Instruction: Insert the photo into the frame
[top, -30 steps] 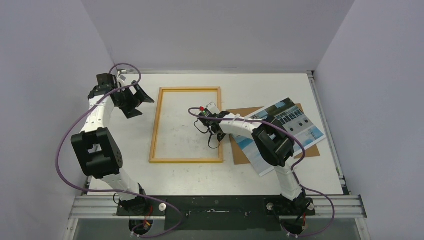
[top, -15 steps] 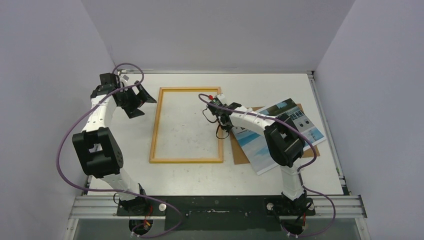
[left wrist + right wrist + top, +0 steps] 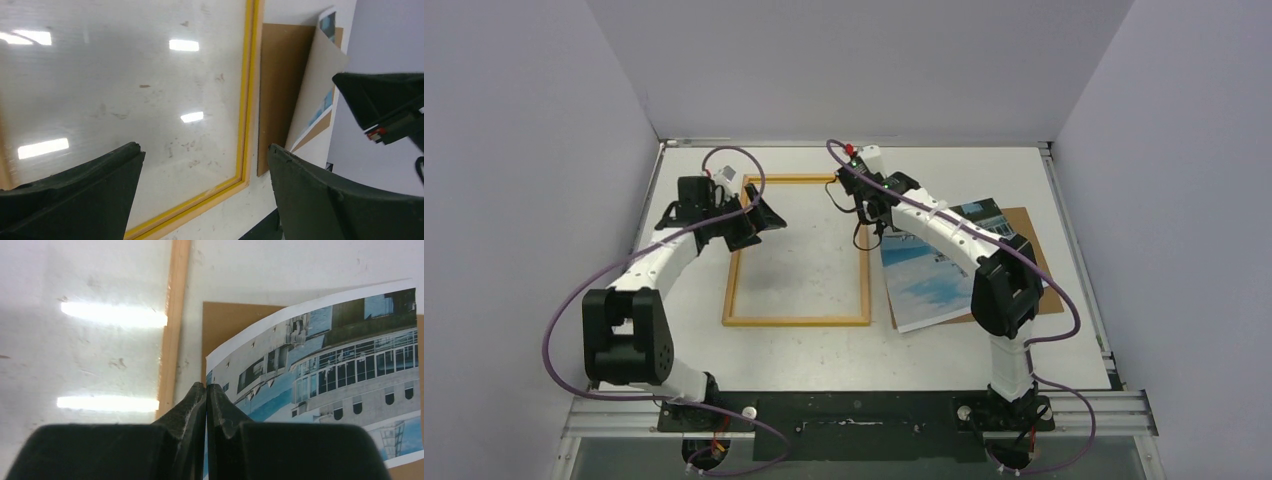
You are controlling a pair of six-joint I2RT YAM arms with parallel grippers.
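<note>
Right jaws pinch the photo (image 3: 325,355) by its upper-left corner, holding it curled above the backing board (image 3: 280,85) just right of the frame (image 3: 733,262); left jaws gape over the frame's upper left. Next, I'd say: carry it leftward, squared to the border.

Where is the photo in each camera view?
Top external: the photo lies right of centre, beside the frame.
Left wrist: upper right, its white back curling up.
Right wrist: right half, print side showing.
Shared landmark: the frame's right rail, just left of the photo.
</note>
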